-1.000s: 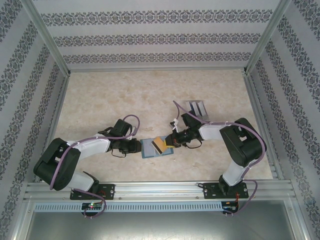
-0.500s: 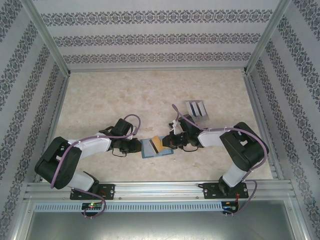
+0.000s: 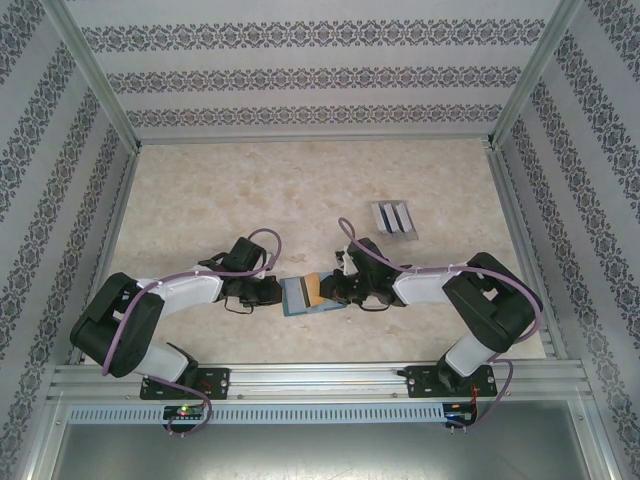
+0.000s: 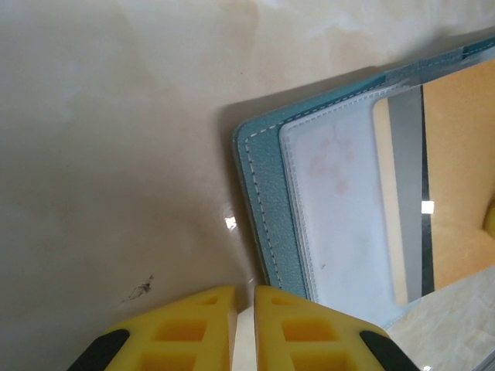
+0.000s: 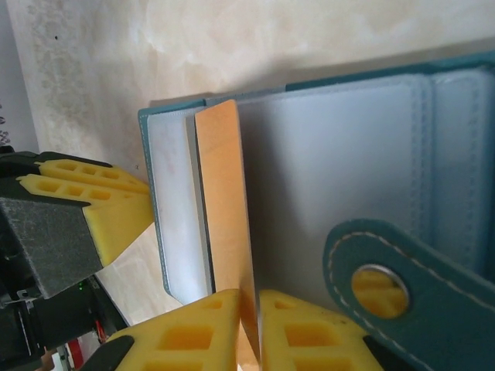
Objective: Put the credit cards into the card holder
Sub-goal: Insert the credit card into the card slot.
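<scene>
In the right wrist view the orange card (image 5: 224, 209) has its lower end out of sight between the fingers (image 5: 220, 313) of the right end effector (image 5: 249, 301), themselves cut by the bottom edge. The card holder (image 5: 340, 147) runs off the right edge, its snap strap (image 5: 402, 325) covering part of a pocket. In the left wrist view the left end effector (image 4: 245, 297) is cropped below, so any grip cannot be told. From above, the slots of the rack (image 3: 395, 217) are too small to read.

Right gripper (image 5: 249, 305) slid left — orange card (image 5: 224, 201) pushed deeper into card holder (image 5: 332, 170).
</scene>
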Motion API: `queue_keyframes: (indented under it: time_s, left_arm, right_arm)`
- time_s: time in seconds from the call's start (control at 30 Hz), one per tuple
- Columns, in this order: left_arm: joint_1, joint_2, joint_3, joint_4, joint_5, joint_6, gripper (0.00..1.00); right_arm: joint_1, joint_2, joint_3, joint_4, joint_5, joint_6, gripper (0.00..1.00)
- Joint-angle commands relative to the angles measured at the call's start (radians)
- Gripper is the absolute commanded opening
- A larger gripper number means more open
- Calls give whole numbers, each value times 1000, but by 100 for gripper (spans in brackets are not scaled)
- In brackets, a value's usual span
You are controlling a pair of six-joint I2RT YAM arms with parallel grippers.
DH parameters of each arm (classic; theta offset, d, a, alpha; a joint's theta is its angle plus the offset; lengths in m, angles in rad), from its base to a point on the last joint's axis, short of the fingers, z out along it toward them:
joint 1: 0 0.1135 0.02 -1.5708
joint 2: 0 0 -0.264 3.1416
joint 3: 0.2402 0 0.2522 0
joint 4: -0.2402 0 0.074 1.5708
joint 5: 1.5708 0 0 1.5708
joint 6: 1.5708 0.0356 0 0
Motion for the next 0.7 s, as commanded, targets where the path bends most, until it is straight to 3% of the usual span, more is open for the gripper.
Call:
queue_keyframes:
  time_s: [0.0, 0.23, 0.33, 0.5, 0.67]
  left_arm:
    - [-30, 21, -6, 53, -4, -4, 15]
    - [-32, 8, -11, 41, -10, 1, 15]
    - [-31, 9, -6, 31, -13, 6, 15]
    - [-32, 13, -7, 45, -3, 5, 10]
    - [-32, 9, -5, 33, -1, 6, 6]
  right_arm:
    - [18, 12, 2, 19, 30, 17, 15]
    - [29, -11, 21, -63, 39, -33, 17]
    - [39, -1, 44, -103, 38, -64, 11]
    - [85, 66, 103, -88, 4, -70, 8]
    - [107, 106, 136, -68, -8, -45, 14]
